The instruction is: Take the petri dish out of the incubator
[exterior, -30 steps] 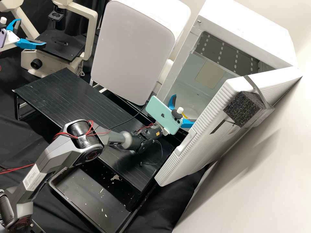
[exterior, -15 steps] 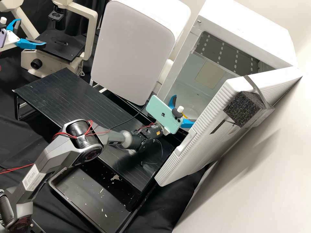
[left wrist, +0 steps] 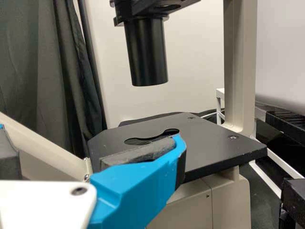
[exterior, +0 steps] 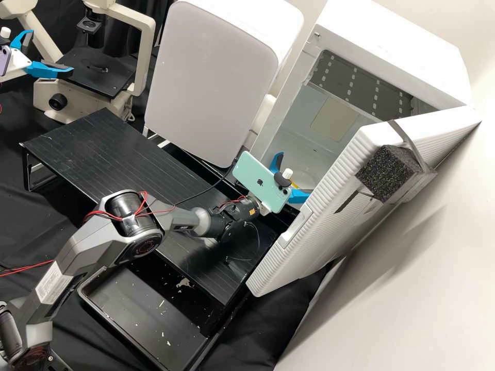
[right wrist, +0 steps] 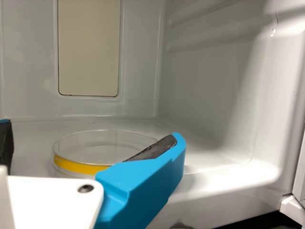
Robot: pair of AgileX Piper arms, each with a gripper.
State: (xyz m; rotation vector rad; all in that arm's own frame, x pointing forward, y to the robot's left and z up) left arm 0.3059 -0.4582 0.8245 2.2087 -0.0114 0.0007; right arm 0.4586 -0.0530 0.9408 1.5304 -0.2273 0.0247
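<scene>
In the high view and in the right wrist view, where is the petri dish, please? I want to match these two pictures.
High view: the petri dish is right of the centre, in the incubator opening, its yellow band close to the phone.
Right wrist view: the petri dish is on the incubator floor, partly behind one blue finger.
Shared landmark: the beige panel on the incubator's inner wall.

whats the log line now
right gripper open at petri dish | dish on incubator floor | door open | left gripper open by microscope
</scene>
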